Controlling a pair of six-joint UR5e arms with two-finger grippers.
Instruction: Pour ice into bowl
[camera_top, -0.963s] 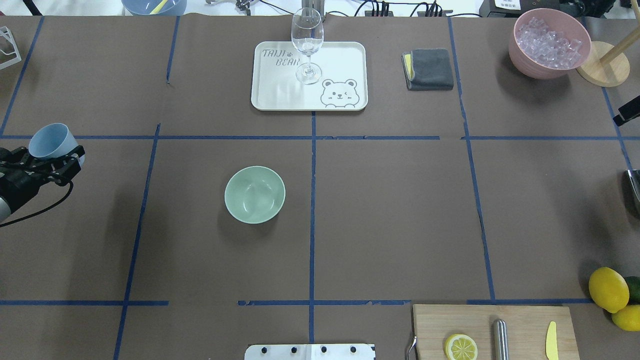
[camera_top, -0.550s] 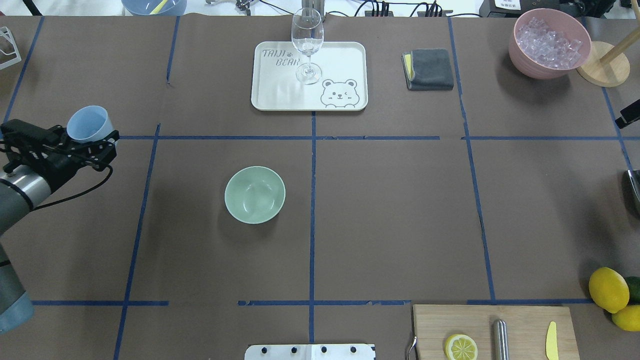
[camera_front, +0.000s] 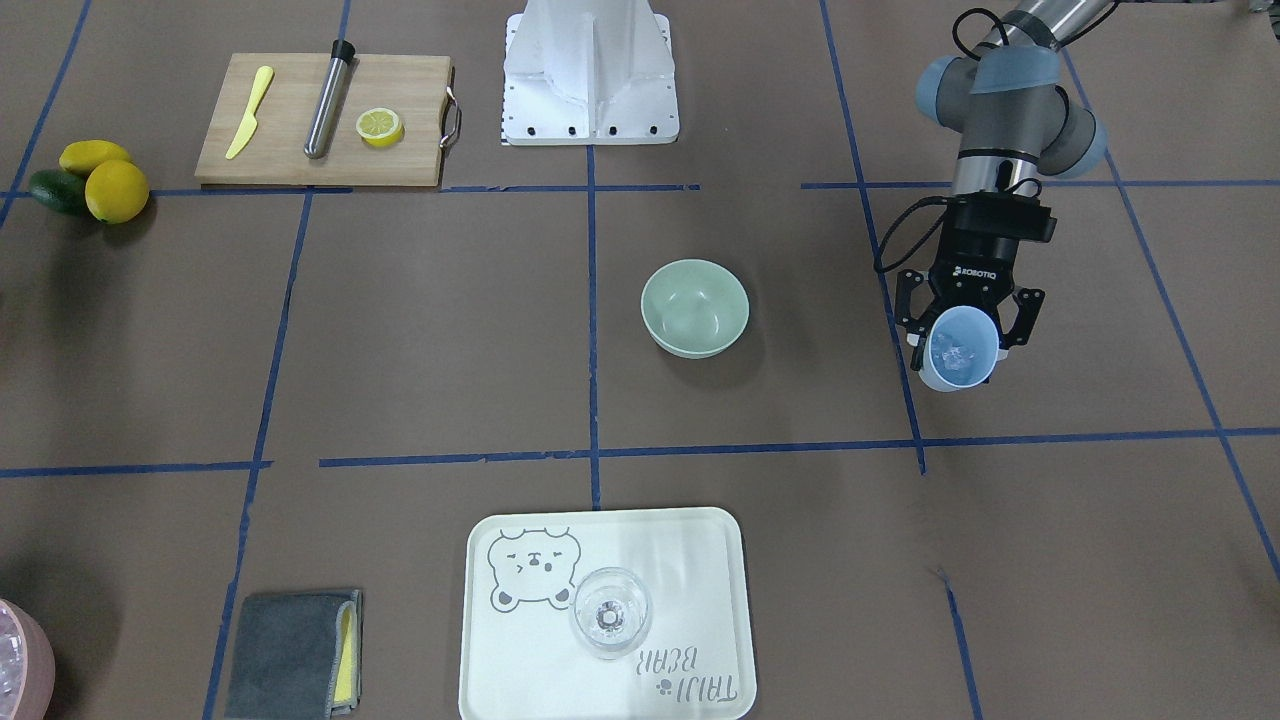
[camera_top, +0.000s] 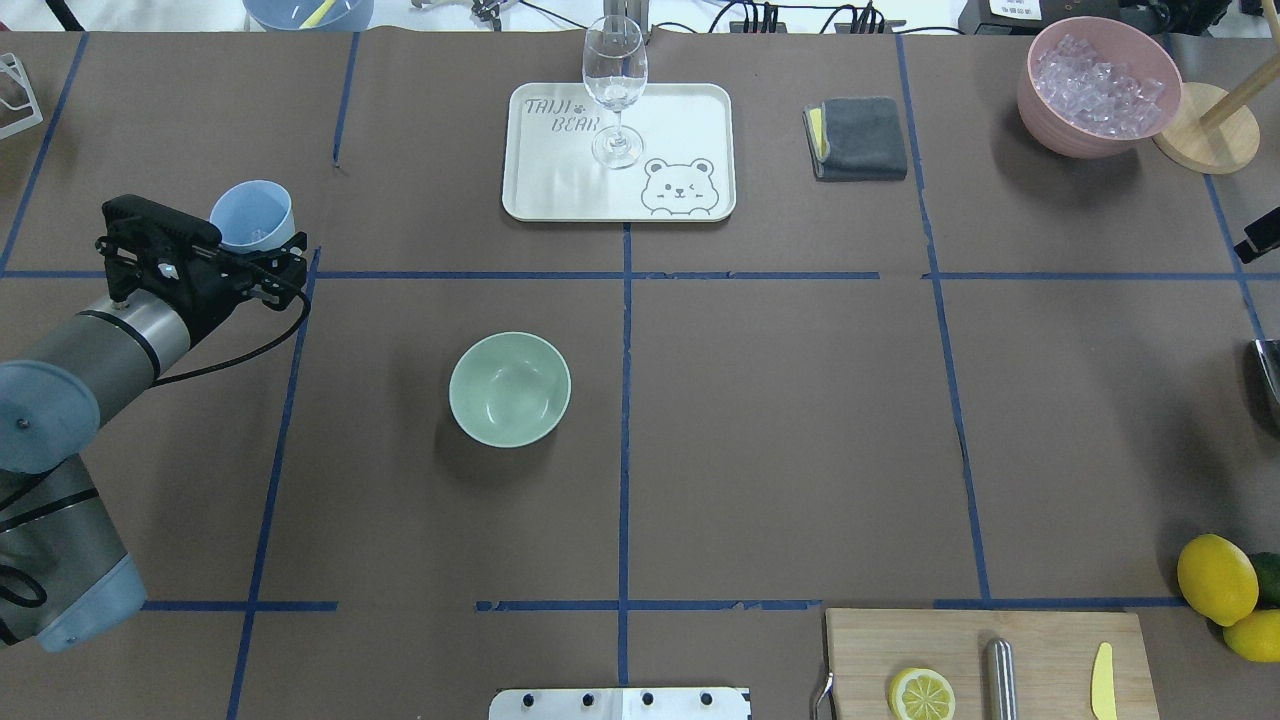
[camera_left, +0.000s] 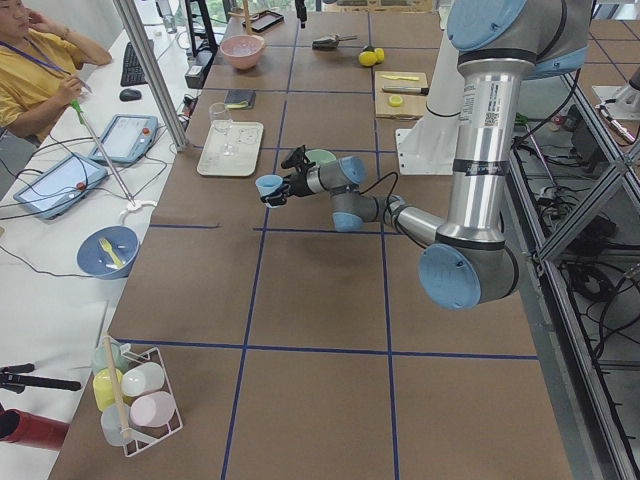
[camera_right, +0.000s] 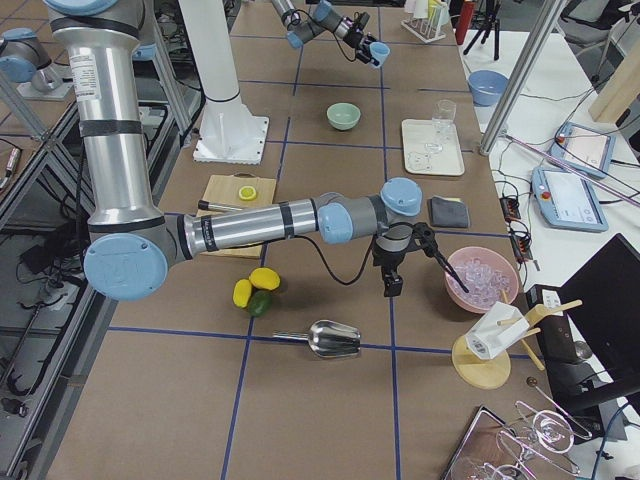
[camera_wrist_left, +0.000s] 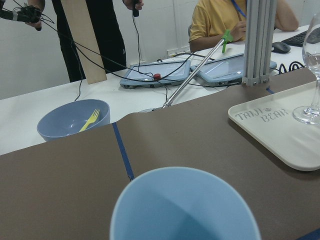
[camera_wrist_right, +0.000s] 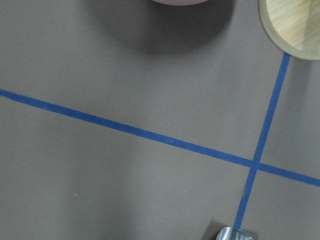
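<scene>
Currently our left claw (camera_front: 962, 348) is closed round the light blue plastic cup (camera_front: 978, 330), held mouth-up with the small clear ice cubes (camera_front: 953, 354) inside. The round sage-green matte bowl (camera_front: 695, 308) sits on the bench (camera_front: 400, 350) well apart, to that claw's right and rearward of it; we judge the carry must run that way before tipping. Our right claw (camera_right: 391, 288) is much farther off; it is open.

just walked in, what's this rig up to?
Left gripper is shut on a light-blue plastic cup with a few small clear ice cubes in it, held off to the side of the round sage-green matte bowl. That bowl is empty; nothing poured yet. Right gripper hangs near the pink bowl of ice at the table's other end; it's open.
</scene>
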